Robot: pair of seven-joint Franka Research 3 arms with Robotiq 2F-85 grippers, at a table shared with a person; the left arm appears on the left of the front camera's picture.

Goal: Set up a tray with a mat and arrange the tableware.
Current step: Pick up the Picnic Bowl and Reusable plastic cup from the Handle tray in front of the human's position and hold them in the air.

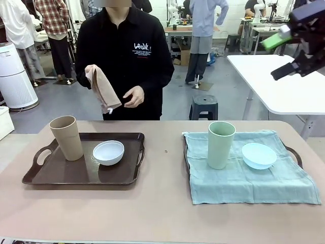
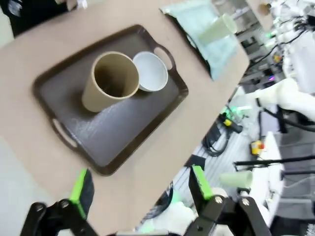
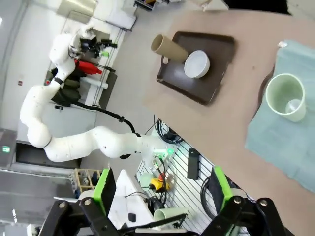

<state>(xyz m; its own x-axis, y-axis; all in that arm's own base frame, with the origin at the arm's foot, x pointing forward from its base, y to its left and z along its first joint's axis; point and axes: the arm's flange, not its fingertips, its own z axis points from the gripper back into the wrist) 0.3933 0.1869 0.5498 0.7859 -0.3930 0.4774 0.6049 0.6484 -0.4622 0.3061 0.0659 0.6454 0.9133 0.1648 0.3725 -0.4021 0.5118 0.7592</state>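
Note:
On the left, a dark brown tray (image 1: pixel 61 175) carries a tan cup (image 1: pixel 67 138) and a white bowl (image 1: pixel 108 152), with no mat under them. A second tray's handle (image 1: pixel 295 153) shows from under a pale blue-green mat (image 1: pixel 244 178) on the right; a pale green cup (image 1: pixel 221 145) and a light blue bowl (image 1: pixel 259 155) stand on the mat. Across the table, the person holds a folded tan cloth (image 1: pixel 104 91). My right gripper (image 1: pixel 282 56) hangs open, high at the far right. My left gripper (image 2: pixel 140 189) is open off to the left of the brown tray (image 2: pixel 123 132), tan cup (image 2: pixel 110 81) and white bowl (image 2: pixel 150 71).
The right gripper (image 3: pixel 162 191) looks down from high on the brown tray (image 3: pixel 216 46), the green cup (image 3: pixel 284 97) and the mat (image 3: pixel 290 142). A white table (image 1: pixel 284 86) and a dark stool (image 1: pixel 205 107) stand behind. Bare tabletop (image 1: pixel 162 203) lies between and in front of the trays.

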